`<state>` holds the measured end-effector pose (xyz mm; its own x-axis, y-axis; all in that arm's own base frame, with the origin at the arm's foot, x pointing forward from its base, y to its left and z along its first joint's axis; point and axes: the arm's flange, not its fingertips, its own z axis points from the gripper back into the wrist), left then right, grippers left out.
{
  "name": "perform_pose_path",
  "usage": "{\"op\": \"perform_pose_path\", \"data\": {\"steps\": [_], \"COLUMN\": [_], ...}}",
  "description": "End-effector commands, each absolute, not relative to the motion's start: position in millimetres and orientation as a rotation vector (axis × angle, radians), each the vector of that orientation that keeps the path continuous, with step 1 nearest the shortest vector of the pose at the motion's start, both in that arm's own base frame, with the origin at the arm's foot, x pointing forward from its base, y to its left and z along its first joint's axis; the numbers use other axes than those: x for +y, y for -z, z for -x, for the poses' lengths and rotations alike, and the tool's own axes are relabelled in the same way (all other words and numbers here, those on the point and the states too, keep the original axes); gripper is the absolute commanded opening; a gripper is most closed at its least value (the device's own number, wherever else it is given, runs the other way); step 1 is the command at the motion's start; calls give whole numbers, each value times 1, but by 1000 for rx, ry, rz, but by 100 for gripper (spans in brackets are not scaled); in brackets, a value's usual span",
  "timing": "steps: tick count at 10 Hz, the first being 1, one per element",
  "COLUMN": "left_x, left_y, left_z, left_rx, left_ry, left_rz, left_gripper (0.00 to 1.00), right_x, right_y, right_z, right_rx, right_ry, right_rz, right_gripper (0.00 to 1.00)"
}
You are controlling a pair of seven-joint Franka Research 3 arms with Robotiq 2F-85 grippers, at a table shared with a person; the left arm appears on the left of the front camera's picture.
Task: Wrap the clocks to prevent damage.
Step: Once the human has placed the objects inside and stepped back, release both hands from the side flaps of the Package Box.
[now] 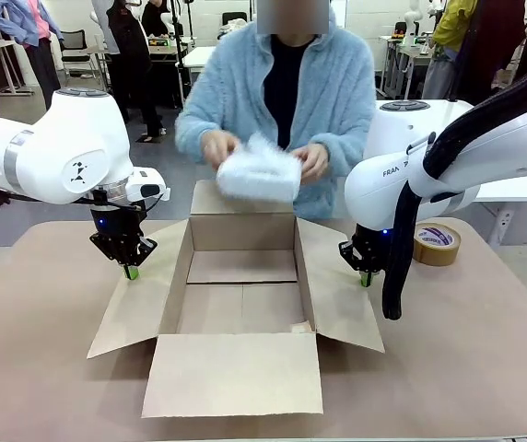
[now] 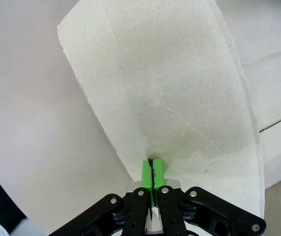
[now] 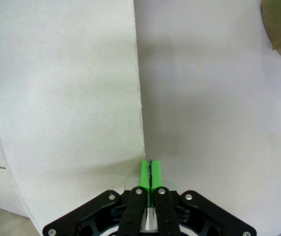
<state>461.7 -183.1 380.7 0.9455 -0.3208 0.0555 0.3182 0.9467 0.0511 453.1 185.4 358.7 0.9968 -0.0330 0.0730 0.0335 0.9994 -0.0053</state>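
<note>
Above the far edge of the desk [image 1: 42, 368], just over the back flap of the open cardboard box [image 1: 243, 232]: the clocks [image 1: 259, 175], visible as one lumpy bundle of whitish bubble wrap, lifted clear of the surface and held between a person's two hands, one hand [image 1: 216, 145] at one end, the other hand [image 1: 315, 162] at the opposite end. Not inside the box, well apart from both grippers.

At the middle of the desk: box upright, top open, side flaps splayed outward, front flap [image 1: 234, 373] lying flat toward the near edge.

Beside the box toward the desk's left edge: left gripper [image 1: 131, 271], pointing straight down, fully closed, green pads [image 2: 146, 173] pressed flat together, nothing pinched between them. Tips down about midway along the outer side of the left flap [image 2: 170, 98], over the cardboard just inside its edge; resting on it or just above, impossible to tell.

Beside the box toward the desk's right edge: right gripper [image 1: 366, 276], likewise pointing down and fully closed, pads [image 3: 145, 174] together, holding nothing. Tips right at the outer edge of the right flap [image 3: 67, 98], where cardboard meets bare desk; contact not clear.

Near the desk's far right corner, well apart from the box: brown tape roll [image 1: 437, 244], lying flat, untouched.
</note>
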Motion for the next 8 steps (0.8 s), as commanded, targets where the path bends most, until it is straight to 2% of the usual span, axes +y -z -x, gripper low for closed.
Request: {"op": "perform_pose_path", "data": {"steps": [1,8], "left_x": [-183,-183], "left_y": [-381,-381], "left_z": [-461,-461], "left_rx": [-68,-68], "left_ry": [321,321], "left_rz": [-48,-48], "left_gripper": [0,0], "right_x": [186,186], "right_y": [-358,-358], "right_z": [-452,-452], "right_rx": [-82,-82], "right_ry": [47,47], "right_rz": [12,12], "right_gripper": [1,1]}}
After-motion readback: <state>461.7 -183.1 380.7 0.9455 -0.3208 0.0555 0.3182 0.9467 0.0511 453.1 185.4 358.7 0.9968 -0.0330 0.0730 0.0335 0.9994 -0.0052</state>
